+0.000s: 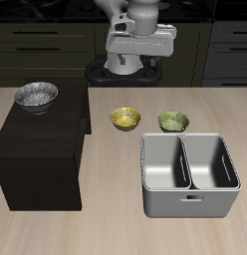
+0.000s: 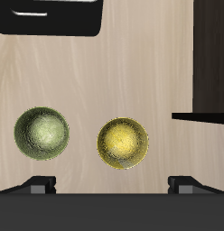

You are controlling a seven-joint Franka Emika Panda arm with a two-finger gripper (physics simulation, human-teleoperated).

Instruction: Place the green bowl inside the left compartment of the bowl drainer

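The small olive-green bowl [image 1: 172,122] [image 2: 42,133] sits upright on the table just behind the grey bowl drainer [image 1: 190,201], beside a similar yellow bowl [image 1: 124,119] [image 2: 123,142]. The drainer's two square wells are both bare; the left compartment [image 1: 163,163] is the well on the dark cabinet's side. My gripper [image 1: 138,62] [image 2: 112,184] hangs high above the table, farther back than the bowls. It is open with nothing between its fingers. In the wrist view both bowls lie far below, the yellow one nearest the line between the fingertips [image 2: 37,185].
A dark cabinet [image 1: 41,149] stands beside the drainer, with a silver speckled bowl [image 1: 36,96] on its top. Dark kitchen units line the back wall.
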